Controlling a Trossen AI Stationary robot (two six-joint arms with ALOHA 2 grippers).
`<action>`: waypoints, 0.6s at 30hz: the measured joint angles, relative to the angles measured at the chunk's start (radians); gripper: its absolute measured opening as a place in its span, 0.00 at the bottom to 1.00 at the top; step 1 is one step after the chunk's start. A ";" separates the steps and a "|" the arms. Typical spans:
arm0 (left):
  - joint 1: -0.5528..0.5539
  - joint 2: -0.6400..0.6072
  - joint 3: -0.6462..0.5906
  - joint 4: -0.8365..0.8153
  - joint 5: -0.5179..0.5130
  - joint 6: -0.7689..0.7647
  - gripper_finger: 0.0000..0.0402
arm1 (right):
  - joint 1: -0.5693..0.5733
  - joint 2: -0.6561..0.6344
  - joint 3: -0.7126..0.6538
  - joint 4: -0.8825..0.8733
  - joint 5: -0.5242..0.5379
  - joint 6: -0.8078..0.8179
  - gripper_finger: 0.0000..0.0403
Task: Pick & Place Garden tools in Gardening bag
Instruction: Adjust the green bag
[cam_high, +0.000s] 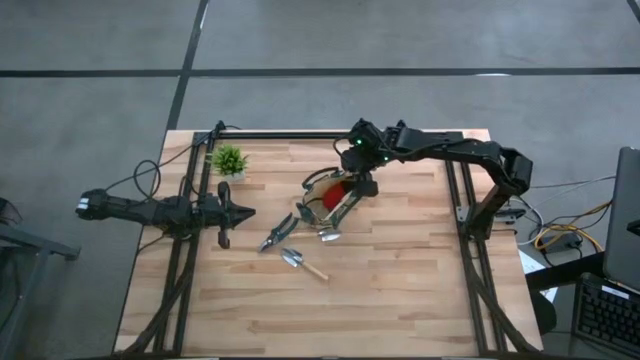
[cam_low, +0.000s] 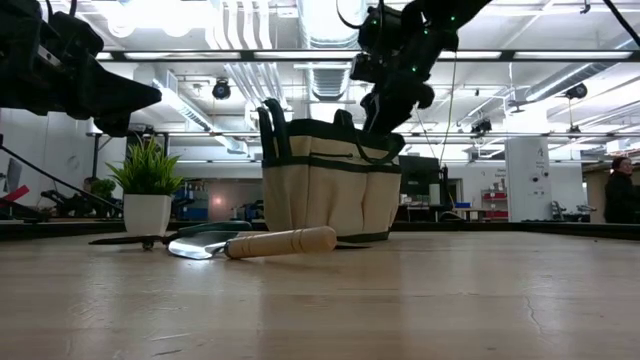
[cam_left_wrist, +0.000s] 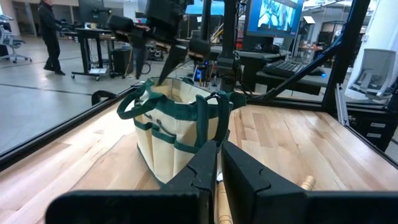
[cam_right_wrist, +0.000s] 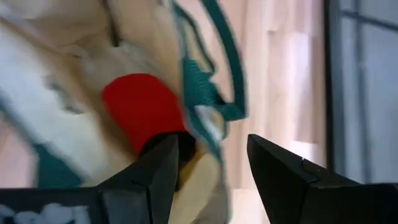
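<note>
From my station, the red-headed piece (cam_right_wrist: 138, 109) inside the gardening bag (cam_right_wrist: 56, 93) is blurred, its handle hidden behind the right gripper (cam_right_wrist: 211, 180) finger. In the low view, the bag (cam_low: 330, 190) hides the pruners; the trowel (cam_low: 250, 243) blade is partly obscured.

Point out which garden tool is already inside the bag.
The red-headed tool: it sits inside the gardening bag, under the right gripper. The pruners and the wooden-handled trowel lie on the table.
</note>
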 joint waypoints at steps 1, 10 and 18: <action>0.000 0.000 0.000 0.000 0.000 0.000 0.08 | -0.001 0.000 -0.008 0.025 0.017 -0.008 0.46; 0.000 0.000 0.000 0.000 0.000 0.000 0.08 | -0.036 0.025 -0.028 0.030 0.025 -0.003 0.38; 0.000 0.000 0.000 0.000 0.000 0.000 0.08 | -0.047 0.072 -0.028 0.003 0.021 0.025 0.05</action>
